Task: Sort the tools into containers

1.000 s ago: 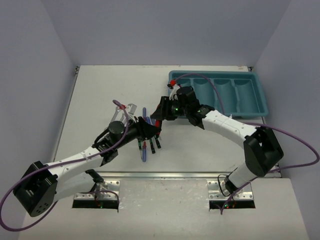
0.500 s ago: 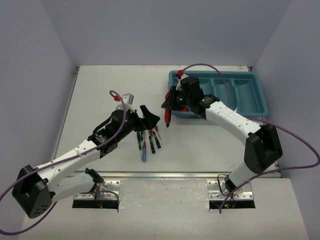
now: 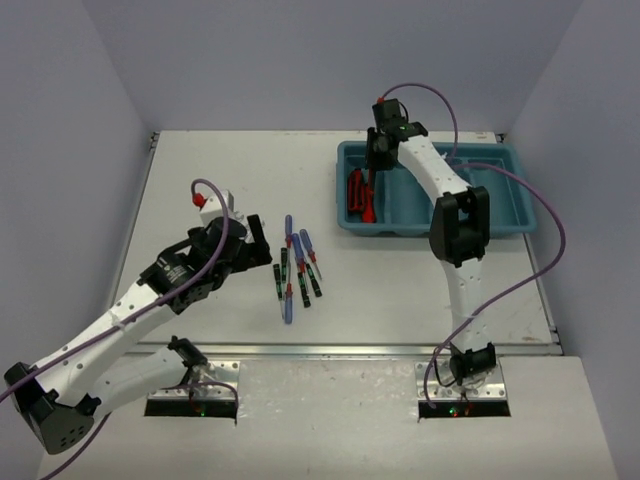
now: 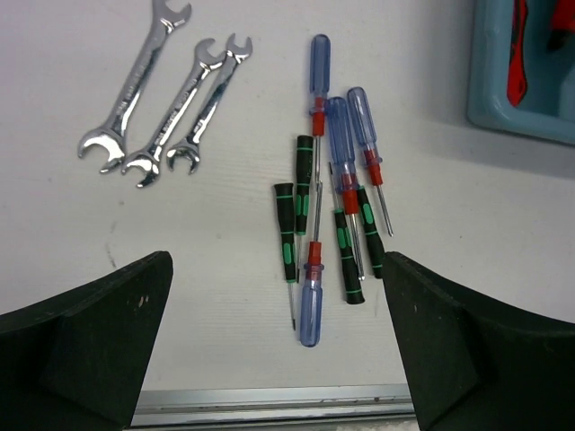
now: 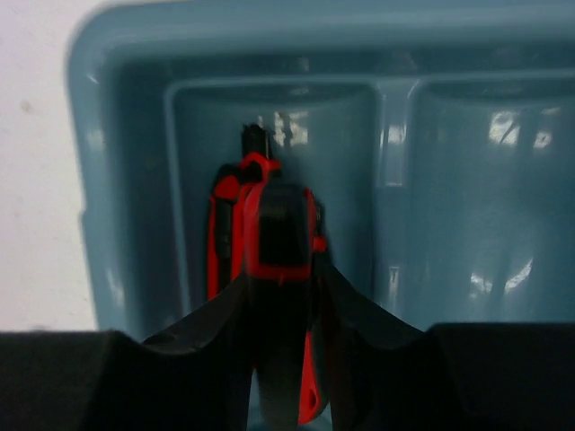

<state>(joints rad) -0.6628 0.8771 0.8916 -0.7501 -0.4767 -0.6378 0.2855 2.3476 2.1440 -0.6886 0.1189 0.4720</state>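
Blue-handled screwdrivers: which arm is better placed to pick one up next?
Left. The left gripper, open, hangs just left of the blue-handled screwdrivers; the right gripper holds a red-and-black tool over the teal tray.

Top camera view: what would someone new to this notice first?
A pile of blue-handled and black-and-green screwdrivers lies loose in the middle of the view. Red-and-black hand tools stand out in the leftmost compartment of the teal plastic tray at far right. The left wrist view adds three silver wrenches left of the pile.
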